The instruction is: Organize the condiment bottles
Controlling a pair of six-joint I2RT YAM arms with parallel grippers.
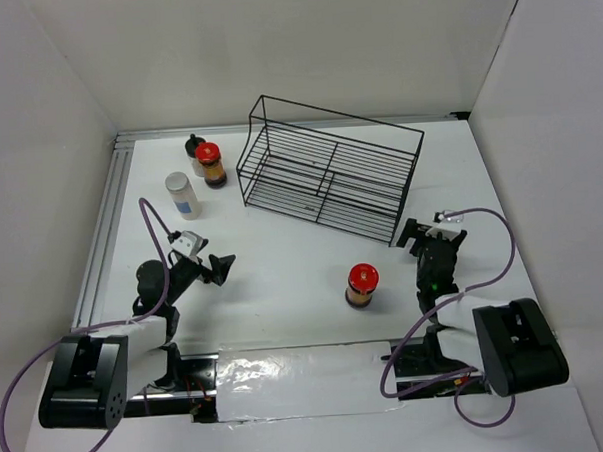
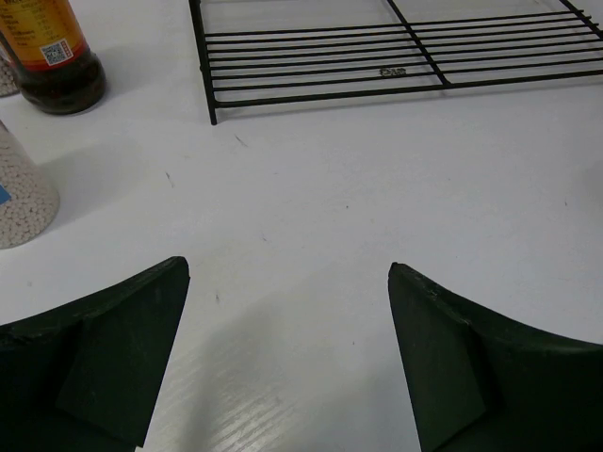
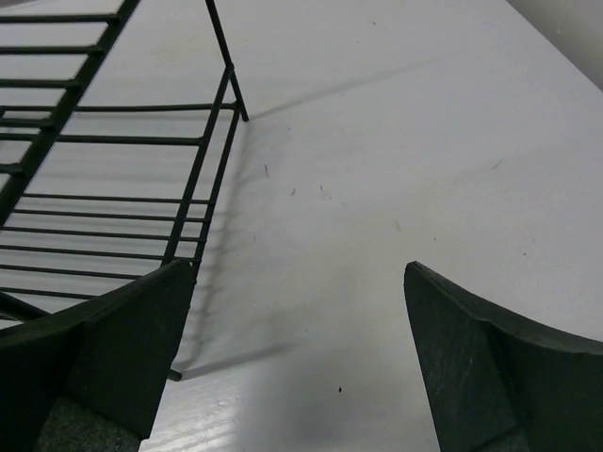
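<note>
Four condiment bottles stand upright on the white table. At the back left, a pale bottle with a black cap touches a brown jar with a red lid. A white cylinder with a grey cap stands just in front of them. A second red-lidded brown jar stands alone near the middle front. My left gripper is open and empty, low over the table in front of the left group. My right gripper is open and empty at the rack's near right corner.
A black wire rack stands at the back centre, angled, with nothing in it. White walls close off the back and both sides. A metal rail runs along the table's left edge.
</note>
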